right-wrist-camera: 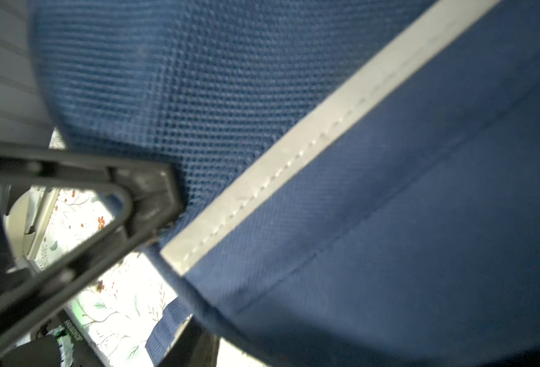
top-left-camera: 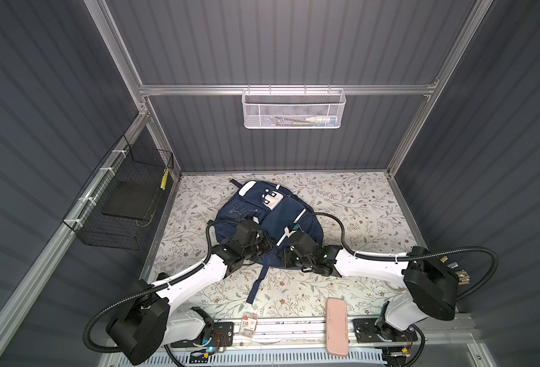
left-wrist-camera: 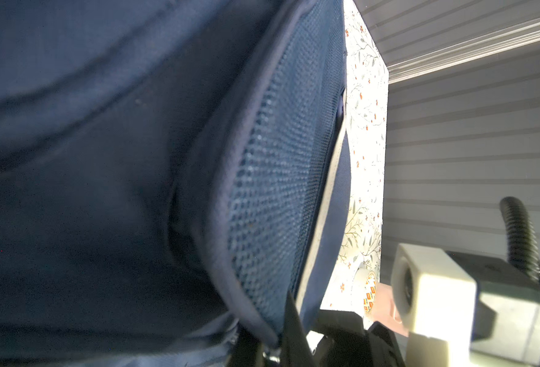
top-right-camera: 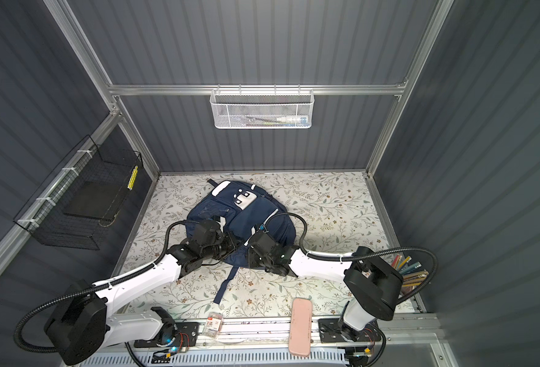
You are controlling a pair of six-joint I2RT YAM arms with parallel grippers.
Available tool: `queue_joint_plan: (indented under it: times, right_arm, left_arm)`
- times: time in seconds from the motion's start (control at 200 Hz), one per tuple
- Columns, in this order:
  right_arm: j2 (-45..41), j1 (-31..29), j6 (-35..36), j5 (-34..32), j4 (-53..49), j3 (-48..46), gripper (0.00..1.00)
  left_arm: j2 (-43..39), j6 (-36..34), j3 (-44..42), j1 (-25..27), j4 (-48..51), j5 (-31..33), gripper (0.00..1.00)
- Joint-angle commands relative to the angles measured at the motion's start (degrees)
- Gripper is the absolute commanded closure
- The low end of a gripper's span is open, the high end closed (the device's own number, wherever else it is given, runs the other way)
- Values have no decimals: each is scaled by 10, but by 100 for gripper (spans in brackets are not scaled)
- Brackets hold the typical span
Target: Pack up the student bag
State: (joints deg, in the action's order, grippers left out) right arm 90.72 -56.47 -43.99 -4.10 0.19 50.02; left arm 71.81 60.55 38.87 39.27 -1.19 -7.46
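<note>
On left wall: black wire basket [top-left-camera: 109, 235], dark flat slab [top-left-camera: 129, 200] inside. Next right, left gripper [top-left-camera: 266, 245]: clamped tight on near edge of student bag [top-left-camera: 281, 209], by mesh pocket [left-wrist-camera: 278, 178]. Bag itself: flat at centre of counter [top-left-camera: 357, 203], front up. Then right gripper [top-left-camera: 286, 258]: down at same edge; spread and hold impossible to tell. Probable step: opening bag. Keep left pinch firm, seat right on zip pull, draw along seam, not upward. Front right: pink case [top-left-camera: 337, 327], unpacked.

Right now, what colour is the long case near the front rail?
Pink case, clearest in a top view.
</note>
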Motion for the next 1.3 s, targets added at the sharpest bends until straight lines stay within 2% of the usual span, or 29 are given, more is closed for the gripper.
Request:
queue_joint_plan:
  times: [0.0,0.285,0.4,0.525,0.615,0.815,1.036,1.126,1.296]
  right_arm:
    - [28,7,-17,-24,6,19,70]
    - [9,10,-39,-13,6,7,66]
    - [37,19,-32,-11,-9,35,78]
    - [33,22,-26,-19,-31,45,95]
    - [7,22,-29,-26,-36,18,99]
    - [-61,31,0,-63,-103,-22,100]
    - [-105,103,59,-27,-134,-62,100]
    - [-119,134,91,-3,-138,-62,100]
    - [-127,158,142,-30,-181,-26,100]
  left_arm:
    - [-15,9,17,8,-63,-40,100]
    - [-21,39,2,15,-94,-47,100]
    - [-14,45,-1,40,-102,-34,100]
    - [-10,58,-23,47,-121,-35,100]
    - [-19,43,-24,46,-93,-16,100]
    - [-45,3,-8,12,-26,-2,100]
    - [-67,-15,-8,-19,5,-4,100]
    - [-55,-8,-18,-19,-10,-18,100]
    - [-23,37,-67,-18,-101,-50,100]
